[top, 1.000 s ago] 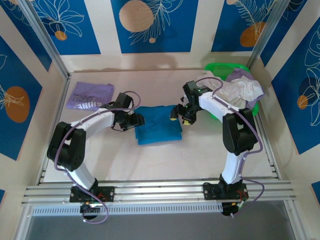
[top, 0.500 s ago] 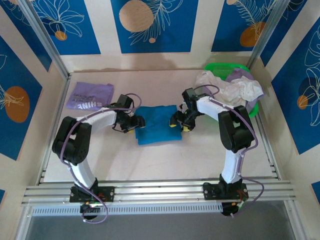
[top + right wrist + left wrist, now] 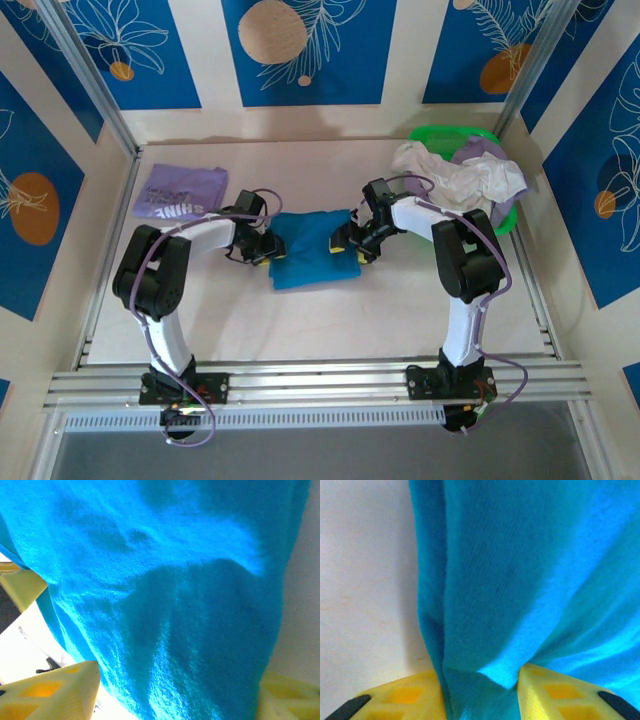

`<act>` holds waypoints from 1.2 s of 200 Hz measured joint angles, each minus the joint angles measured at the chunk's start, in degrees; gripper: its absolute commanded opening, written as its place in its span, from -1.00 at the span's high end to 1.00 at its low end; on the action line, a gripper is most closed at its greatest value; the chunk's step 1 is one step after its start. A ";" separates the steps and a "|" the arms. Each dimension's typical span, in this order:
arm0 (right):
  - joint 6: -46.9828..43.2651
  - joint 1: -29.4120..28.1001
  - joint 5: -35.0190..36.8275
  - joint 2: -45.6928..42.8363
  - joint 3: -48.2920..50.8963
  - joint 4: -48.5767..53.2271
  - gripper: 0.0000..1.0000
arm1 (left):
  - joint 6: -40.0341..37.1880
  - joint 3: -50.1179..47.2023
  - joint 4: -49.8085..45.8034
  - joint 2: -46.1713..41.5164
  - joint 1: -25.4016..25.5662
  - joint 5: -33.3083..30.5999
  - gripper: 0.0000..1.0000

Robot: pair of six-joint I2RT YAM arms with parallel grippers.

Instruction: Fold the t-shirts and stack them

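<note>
Teal t-shirt (image 3: 312, 248) lies folded in the middle of the table (image 3: 330, 320), and I see the left gripper (image 3: 262, 250) at its left edge, yellow fingers (image 3: 405, 697) still part open and closing on the cloth between them. At its right edge the right gripper (image 3: 348, 243) has its jaws wide with teal cloth filling the gap; I cannot tell whether they grip it. Farther out, a lavender t-shirt (image 3: 180, 192) lies flat at the far left, and white and lilac tees (image 3: 465, 175) are heaped in the green basket (image 3: 452, 133) at the far right.
</note>
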State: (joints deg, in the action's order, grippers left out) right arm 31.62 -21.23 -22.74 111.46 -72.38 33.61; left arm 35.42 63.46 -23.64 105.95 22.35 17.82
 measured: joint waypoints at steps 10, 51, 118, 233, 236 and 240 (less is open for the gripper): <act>0.00 0.00 -0.15 0.00 0.17 -0.22 -0.34 | -0.20 0.55 -0.87 0.13 0.46 -1.07 0.29; 0.00 0.22 -0.20 -0.13 0.98 -0.52 -0.34 | -2.73 4.48 -4.46 1.79 4.37 -7.69 0.54; 0.87 1.73 -2.95 -3.67 4.15 -1.84 -0.38 | -7.32 8.98 -5.66 4.02 6.71 -12.83 1.00; 0.83 6.36 0.11 -15.43 6.64 0.96 -0.64 | -15.04 11.93 -16.31 0.02 5.44 -24.09 0.85; 0.81 6.36 0.20 -15.43 6.64 1.11 -0.63 | -15.06 11.93 -16.31 -0.04 5.31 -23.93 0.80; 0.81 6.36 0.26 -15.43 6.64 1.33 -0.64 | -15.04 11.93 -16.31 -0.09 5.16 -23.61 0.72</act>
State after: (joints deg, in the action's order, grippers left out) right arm 32.42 -14.87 -22.48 96.03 -65.73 34.94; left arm 20.38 75.40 -39.94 105.86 27.51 -5.78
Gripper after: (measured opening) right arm 0.817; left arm 0.070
